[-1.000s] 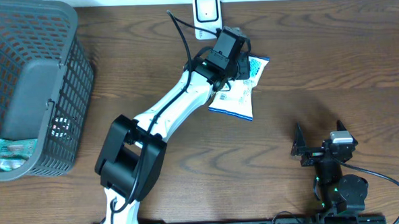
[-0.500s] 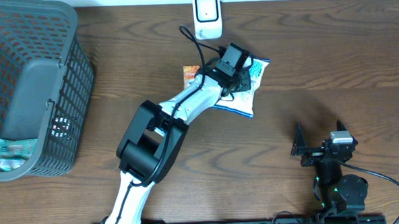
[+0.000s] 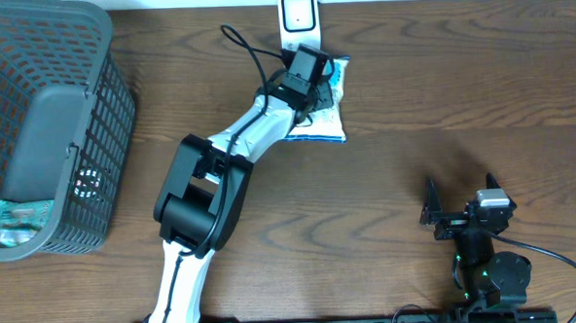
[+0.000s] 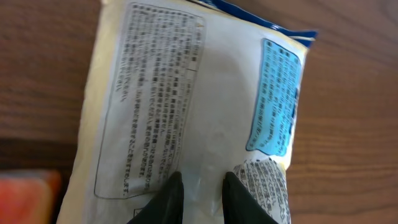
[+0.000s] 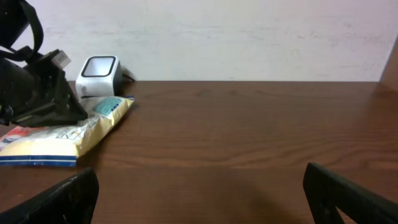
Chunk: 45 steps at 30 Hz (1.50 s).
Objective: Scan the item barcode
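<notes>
Pinching a pale yellow-white plastic packet with blue print (image 3: 330, 118) in the left gripper (image 4: 200, 198), dark fingertips (image 4: 168, 196) nearly together on a fold of its film near one end. From the wrist, only a side with text panels to be seen; no barcode made out there. Lying low on the dark wooden table (image 3: 460, 96), centre far, just on the near side of the white box-shaped barcode scanner (image 3: 299, 15); cannot tell whether touching its base. Parked at near right, the right gripper (image 3: 462, 201): spread fully wide, grasping nothing, well apart from the packet. Off at far left, a grey plastic mesh basket (image 3: 101, 111), not involved.

Judged to be mid-presentation, with no sure read yet. Could fail to register if offered beside the scanner's window rather than across it, or with the code face turned away. Could slip out of so thin a pinch on slack film if tilted up, sagging under its own weight. Could shove or tip the light scanner if pushed any farther. Could snag the looping black cable (image 3: 249, 49) on the scanner's top during a swing across.
</notes>
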{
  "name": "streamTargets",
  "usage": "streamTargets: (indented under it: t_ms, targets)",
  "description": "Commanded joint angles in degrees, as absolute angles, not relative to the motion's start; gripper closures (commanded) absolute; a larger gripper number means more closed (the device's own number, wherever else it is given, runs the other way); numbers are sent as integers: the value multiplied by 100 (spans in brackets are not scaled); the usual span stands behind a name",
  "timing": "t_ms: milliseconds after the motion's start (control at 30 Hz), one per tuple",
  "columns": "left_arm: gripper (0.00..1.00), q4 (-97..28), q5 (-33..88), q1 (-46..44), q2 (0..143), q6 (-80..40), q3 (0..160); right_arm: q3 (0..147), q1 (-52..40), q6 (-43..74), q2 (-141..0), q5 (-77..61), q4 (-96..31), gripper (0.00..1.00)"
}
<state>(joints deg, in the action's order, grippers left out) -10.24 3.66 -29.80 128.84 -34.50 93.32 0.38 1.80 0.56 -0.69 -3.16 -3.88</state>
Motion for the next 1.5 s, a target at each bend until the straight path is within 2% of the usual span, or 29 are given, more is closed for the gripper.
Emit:
streamTargets:
  t_ms: [0,500,1133,1333,1467]
  targets:
    - [78,-965,707,-2995,12711,-3371,9369,32,215,14,-38,-298,-414,1]
    - [78,-989,1288,-2998,11684,-3371,9369,32,215,14,-38,-298,-414,1]
    - [78,-1763,803,-3522,12761,-3371,9358,32,215,14,-38,-296,-414,1]
    - [78,-1643,1968,-3634,12737,-3371,9360,32,215,14,-38,-298,-414,1]
    - [79,-1590,2145,-3680,12615,-3369,9365,32,215,14,-38,-296,-412,1]
